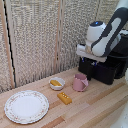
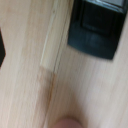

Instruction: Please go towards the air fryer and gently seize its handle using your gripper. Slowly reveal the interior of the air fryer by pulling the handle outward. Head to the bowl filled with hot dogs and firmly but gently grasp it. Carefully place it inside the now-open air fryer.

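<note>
On the bench point(image 1: 95, 107), the bowl point(image 1: 57, 84) w/ hot dogs point(image 1: 55, 83) sat beside a pink cup point(image 1: 80, 82): light, rigid, prob. slick, so I'd take it by the rim. Behind, the air fryer point(image 1: 107, 67); drawer looked stiff. Handle hidden, pincer open.

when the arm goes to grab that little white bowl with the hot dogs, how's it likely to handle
The bowl looks small, rigid and probably light, so a rim pinch should lift it. Its smooth white wall may be slippery. The hot dogs lie loose near the rim and could roll out if it tilts; the pink cup close by leaves little room.
</note>
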